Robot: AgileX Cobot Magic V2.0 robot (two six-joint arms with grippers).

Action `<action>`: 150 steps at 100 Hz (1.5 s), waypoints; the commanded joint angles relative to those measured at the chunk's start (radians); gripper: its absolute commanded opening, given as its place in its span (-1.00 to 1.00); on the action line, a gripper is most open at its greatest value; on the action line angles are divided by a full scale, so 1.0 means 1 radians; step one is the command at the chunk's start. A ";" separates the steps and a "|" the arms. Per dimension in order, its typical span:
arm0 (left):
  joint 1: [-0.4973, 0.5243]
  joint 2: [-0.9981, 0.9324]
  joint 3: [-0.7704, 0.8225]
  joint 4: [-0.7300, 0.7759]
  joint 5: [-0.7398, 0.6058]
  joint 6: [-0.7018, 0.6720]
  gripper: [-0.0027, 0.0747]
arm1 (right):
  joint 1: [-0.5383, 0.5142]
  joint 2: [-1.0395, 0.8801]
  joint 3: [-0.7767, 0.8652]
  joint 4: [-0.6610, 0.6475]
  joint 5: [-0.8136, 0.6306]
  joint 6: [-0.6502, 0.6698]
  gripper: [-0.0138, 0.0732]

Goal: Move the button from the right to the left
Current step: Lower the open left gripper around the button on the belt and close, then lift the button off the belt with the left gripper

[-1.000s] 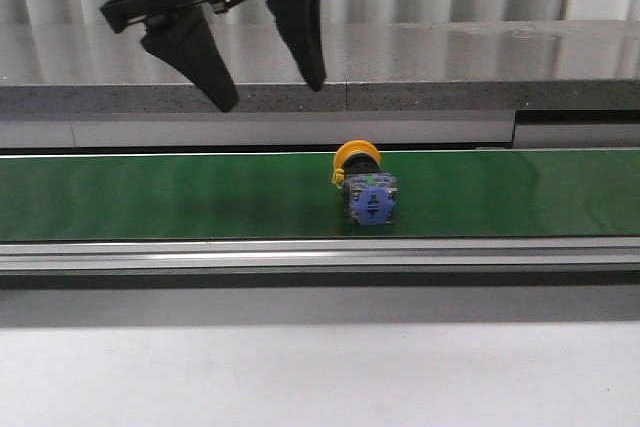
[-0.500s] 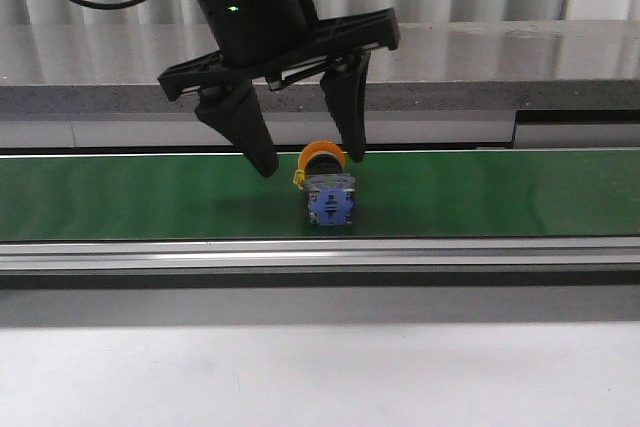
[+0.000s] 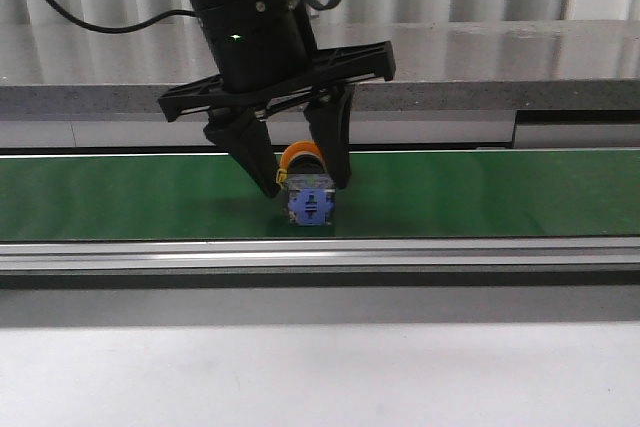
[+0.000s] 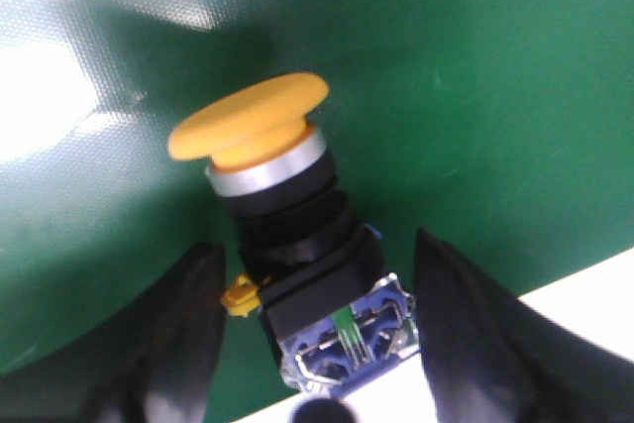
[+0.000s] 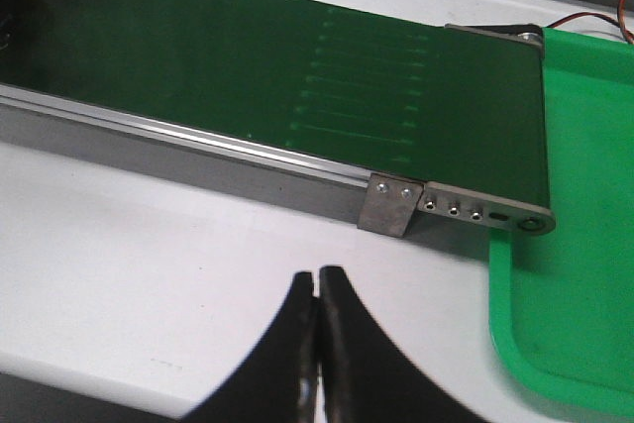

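The button [image 3: 308, 203] lies on its side on the green conveyor belt [image 3: 500, 192], its blue contact block facing the front and its yellow-orange head [image 3: 298, 155] pointing to the back. My left gripper [image 3: 305, 185] is low over the belt, open, with one finger on each side of the button. In the left wrist view the button [image 4: 297, 235] sits between the black fingers [image 4: 188, 314], and a thin strip of belt shows on both sides. My right gripper [image 5: 317, 279] is shut on nothing above the white table.
A metal rail [image 3: 400, 255] runs along the belt's front edge, with the white table in front of it. A grey ledge [image 3: 480, 57] stands behind the belt. A green tray [image 5: 575, 245] sits past the belt's end [image 5: 485, 215], beside my right gripper.
The button has travelled left along the belt. My left gripper came down from above the belt and its fingers narrowed to either side of the button.
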 commanded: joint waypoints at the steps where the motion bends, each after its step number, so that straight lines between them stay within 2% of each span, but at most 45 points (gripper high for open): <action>1: -0.001 -0.044 -0.028 -0.006 -0.009 -0.012 -0.47 | -0.001 0.009 -0.027 -0.001 -0.061 -0.010 -0.84; 5: -0.001 -0.044 -0.028 -0.006 -0.009 -0.012 -0.62 | -0.001 0.009 -0.027 -0.001 -0.061 -0.010 -0.84; 15: -0.001 -0.046 -0.030 0.000 -0.005 -0.012 -0.78 | -0.001 0.009 -0.027 -0.001 -0.061 -0.010 -0.84; 45: 0.004 -0.110 -0.104 0.118 0.096 -0.014 -0.77 | -0.001 0.009 -0.027 -0.001 -0.061 -0.010 -0.84; 67: 0.072 -0.194 -0.104 0.184 0.140 -0.006 -0.77 | -0.001 0.009 -0.027 -0.001 -0.061 -0.010 -0.84; 92: 0.260 -0.243 -0.104 0.205 0.249 0.085 -0.77 | -0.001 0.009 -0.027 -0.001 -0.061 -0.010 -0.84; 121: 0.517 -0.255 -0.079 0.153 0.248 0.243 -0.77 | -0.001 0.009 -0.027 -0.001 -0.061 -0.010 -0.84; 150: 0.771 -0.255 0.012 0.153 0.248 0.309 -0.77 | -0.001 0.009 -0.027 -0.001 -0.061 -0.010 -0.84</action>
